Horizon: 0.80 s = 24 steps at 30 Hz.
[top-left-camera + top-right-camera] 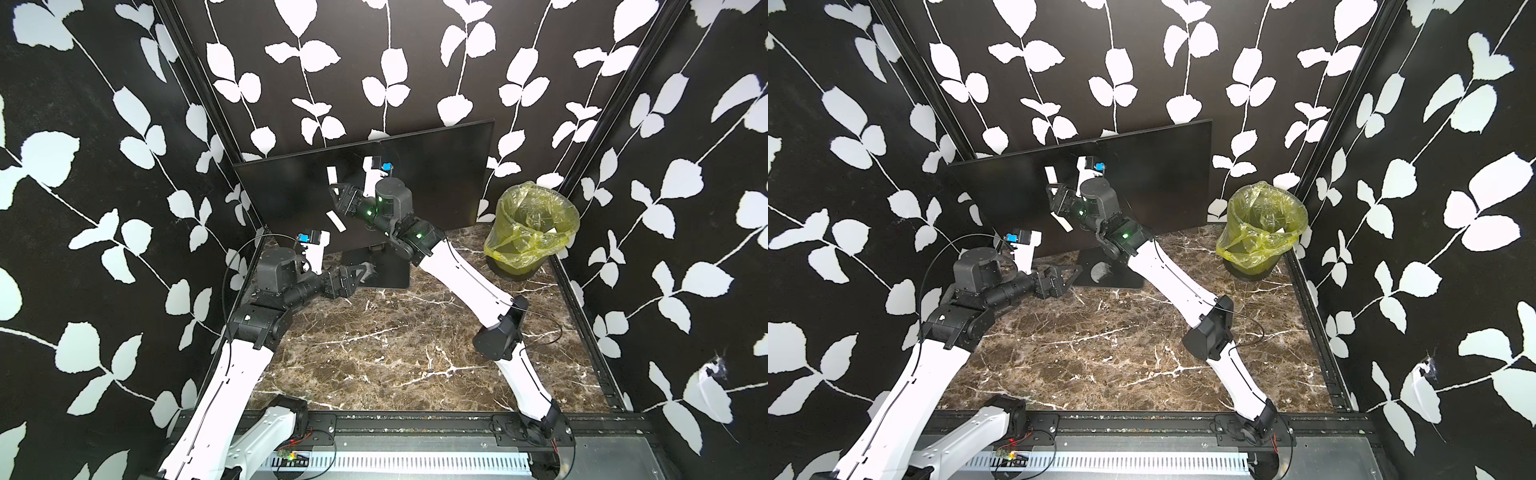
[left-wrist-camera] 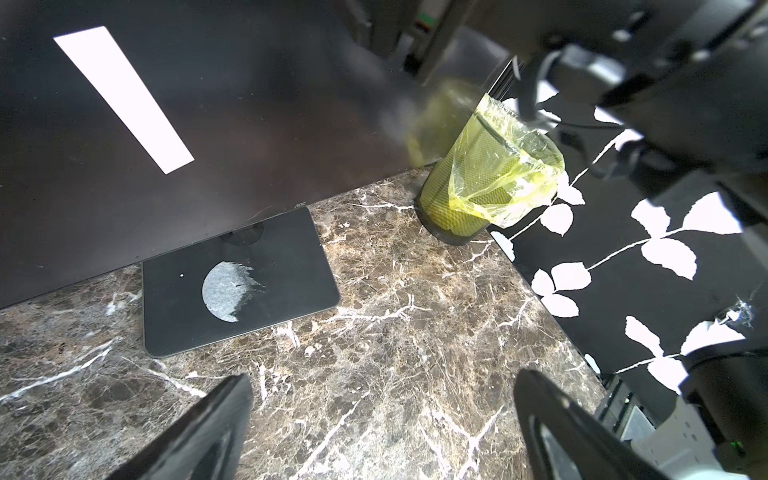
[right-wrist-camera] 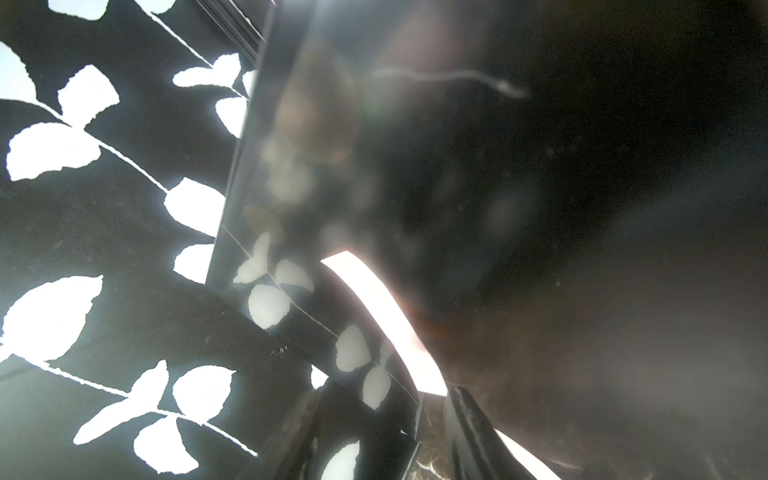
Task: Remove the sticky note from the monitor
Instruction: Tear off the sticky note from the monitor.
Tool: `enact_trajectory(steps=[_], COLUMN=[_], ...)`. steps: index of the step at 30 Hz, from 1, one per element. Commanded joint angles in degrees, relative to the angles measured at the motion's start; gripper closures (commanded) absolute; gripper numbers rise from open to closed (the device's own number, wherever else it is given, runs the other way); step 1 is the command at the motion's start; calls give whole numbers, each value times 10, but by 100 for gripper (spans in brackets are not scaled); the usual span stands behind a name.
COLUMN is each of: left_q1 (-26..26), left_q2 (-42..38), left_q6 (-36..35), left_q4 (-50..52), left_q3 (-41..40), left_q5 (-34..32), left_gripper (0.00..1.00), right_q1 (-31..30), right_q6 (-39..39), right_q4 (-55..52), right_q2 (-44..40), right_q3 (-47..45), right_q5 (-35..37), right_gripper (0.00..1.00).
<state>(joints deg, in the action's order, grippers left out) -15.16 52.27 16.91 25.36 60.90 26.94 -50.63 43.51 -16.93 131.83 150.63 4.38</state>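
Monitor (image 1: 436, 178) at back of marble table (image 1: 374, 353), yellow-lined bin (image 1: 536, 224) beside it; reflected light (image 1: 336, 221), white strip, on screen just below right gripper (image 1: 336, 196); I cannot tell whether those jaws grip anything; left gripper (image 2: 384, 378) spread wide, empty, above table near monitor base (image 2: 291, 257).
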Motion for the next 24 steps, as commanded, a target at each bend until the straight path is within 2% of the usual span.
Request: enact_trajectory(steps=[1, 10, 24], left_q1=[4, 4, 4], left_q2=[-2, 1, 6], left_q6=[-5, -8, -13], left_q4=[-10, -5, 4], left_q3=[-4, 1, 9], left_q5=[12, 16, 19], left_gripper=[1, 1, 1], right_q1=[-2, 0, 13], right_q6=[9, 35, 55], right_q4=[4, 16, 91], right_q2=[18, 44, 74], right_q3=[27, 43, 62], right_q5=[9, -11, -45], right_gripper=[51, 51, 55])
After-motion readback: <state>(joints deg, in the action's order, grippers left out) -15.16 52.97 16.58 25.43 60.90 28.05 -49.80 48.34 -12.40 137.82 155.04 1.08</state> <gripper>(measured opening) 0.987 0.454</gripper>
